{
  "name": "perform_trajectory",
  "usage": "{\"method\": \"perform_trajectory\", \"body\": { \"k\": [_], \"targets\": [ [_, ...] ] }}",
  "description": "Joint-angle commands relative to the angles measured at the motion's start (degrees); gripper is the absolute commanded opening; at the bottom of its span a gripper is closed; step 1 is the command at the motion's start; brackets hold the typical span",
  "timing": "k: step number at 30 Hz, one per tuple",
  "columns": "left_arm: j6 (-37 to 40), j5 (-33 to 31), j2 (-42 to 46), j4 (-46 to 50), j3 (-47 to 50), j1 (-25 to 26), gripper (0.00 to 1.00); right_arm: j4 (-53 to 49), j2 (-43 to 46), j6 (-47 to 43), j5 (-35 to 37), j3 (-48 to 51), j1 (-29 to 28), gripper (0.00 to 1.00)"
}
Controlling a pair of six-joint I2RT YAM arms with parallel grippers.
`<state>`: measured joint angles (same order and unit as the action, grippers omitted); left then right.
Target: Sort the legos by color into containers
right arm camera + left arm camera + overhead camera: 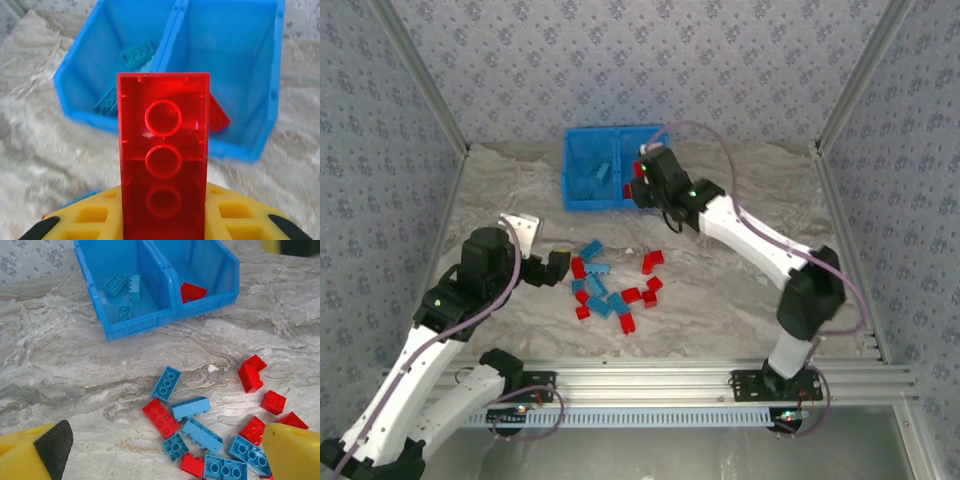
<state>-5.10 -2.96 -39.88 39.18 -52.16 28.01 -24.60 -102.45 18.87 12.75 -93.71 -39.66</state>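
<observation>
The right hand (pixel 164 222) is clamped on a red brick (pixel 163 150), gripping its lower end so the brick stands upright between the yellow fingers, hollow underside (three round tubes showing) toward the wrist camera. From above, this hand hangs at the near edge of the blue bin (pixel 582 204), over the front of its right compartment (pixel 210 262). One red piece (pixel 192 291) already lies in that compartment, against the front wall. The left compartment (pixel 107 260), on the other side of the divider, holds a few light blue pieces (pixel 116 284).

The left hand (pixel 557 264) is spread wide and holds nothing, high over the tabletop (pixel 720 300) just left of the loose pile (pixel 612 285). That pile (red and light blue mixed, some touching, some apart) sits between the two arms, well short of the bin.

The tabletop is covered in a wrinkled sheet with a grey and white marbled look, rumpled most along the far edge. Walls (pixel 620 60) papered in a small blue-grey flower pattern close in three sides, with bare metal posts at the corners. A metal rail (pixel 650 380) runs along the near edge, carrying both arm bases.
</observation>
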Motion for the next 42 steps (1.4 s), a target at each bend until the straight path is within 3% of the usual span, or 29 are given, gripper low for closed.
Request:
{"method": "perform_trajectory", "body": {
  "k": [1, 5, 9, 14, 19, 23, 27, 31, 37, 42],
  "targets": [
    [1.80, 5.58, -0.32, -2.86, 0.13, -0.42, 0.99, -1.49, -9.51, -2.78, 0.95, -8.77, 3.62, 0.28],
    [3.01, 11.99, -1.08, -3.85, 0.53, -0.42, 0.99, -7.63, -23.35, -3.84, -0.24, -25.55, 5.96, 0.29],
    [3.44, 13.38, -2.34, -3.84, 0.23, -0.52, 0.99, -15.17, -35.98, -4.00, -0.78, -42.62, 7.08, 0.30],
    [3.60, 13.24, -3.60, -3.21, -0.17, -0.50, 0.99, -16.19, -45.69, -2.66, -2.84, -52.69, 8.92, 0.32],
    [3.47, 13.16, -3.94, -3.23, -0.20, -0.56, 0.99, -14.88, -47.87, -4.47, -6.48, -55.79, 8.94, 0.44],
    [3.35, 13.28, -4.16, -3.32, -0.11, -0.59, 0.99, -17.03, -46.59, -4.69, -5.31, -58.42, 8.56, 0.52],
    [3.23, 13.44, -4.25, -3.39, 0.04, -0.59, 0.99, -20.07, -41.71, -3.58, -4.93, -57.97, 8.54, 0.51],
    [3.08, 13.59, -3.93, -3.39, 0.17, -0.56, 0.99, -21.40, -30.42, -3.41, -2.63, -47.26, 7.21, 0.51],
    [3.16, 13.47, -3.54, -3.49, 0.22, -0.50, 0.99, -8.52, -2.90, 1.44, -3.53, -7.75, 4.14, 0.54],
    [3.23, 13.56, -3.71, -3.33, 0.23, -0.50, 0.99, -5.02, 14.17, 7.32, -3.13, 15.84, 0.01, 0.61]
  ]
}}
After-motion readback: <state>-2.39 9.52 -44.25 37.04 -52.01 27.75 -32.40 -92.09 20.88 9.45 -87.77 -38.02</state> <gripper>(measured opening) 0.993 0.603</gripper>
